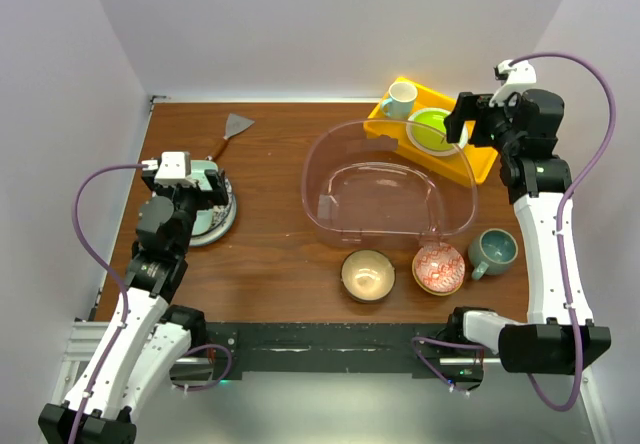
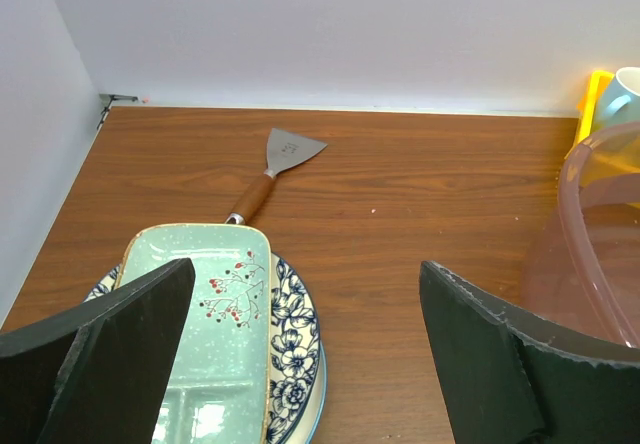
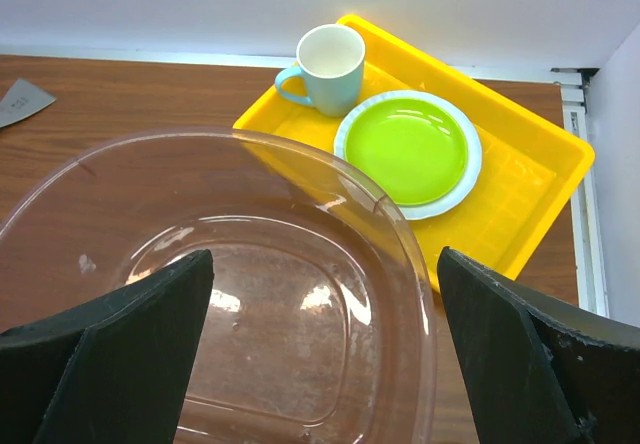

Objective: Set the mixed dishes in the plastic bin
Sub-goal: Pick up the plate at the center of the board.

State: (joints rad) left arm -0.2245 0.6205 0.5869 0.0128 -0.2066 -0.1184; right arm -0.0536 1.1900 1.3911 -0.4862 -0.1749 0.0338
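Note:
On the left of the table sits a stack of plates (image 1: pixel 216 222): a pale rectangular plate with red fruit marks (image 2: pixel 215 334) lies on a blue floral plate (image 2: pixel 293 339). My left gripper (image 1: pixel 212 192) hovers open over the stack's right edge, holding nothing (image 2: pixel 305 359). The clear plastic bin (image 1: pixel 330 154) stands mid-table with nothing in it. My right gripper (image 1: pixel 458 129) hangs open above its far right rim (image 3: pixel 320 359). In front of the bin are a tan bowl (image 1: pixel 367 274), a red-patterned bowl (image 1: pixel 438 267) and a grey-teal mug (image 1: pixel 495 251).
A yellow tray (image 1: pixel 484 164) behind the bin holds a lime-green plate (image 3: pixel 410 149) and a pale blue mug (image 3: pixel 325 64). A metal scraper with a wooden handle (image 2: pixel 280 164) lies beyond the plate stack. White walls close in the left, far and right sides.

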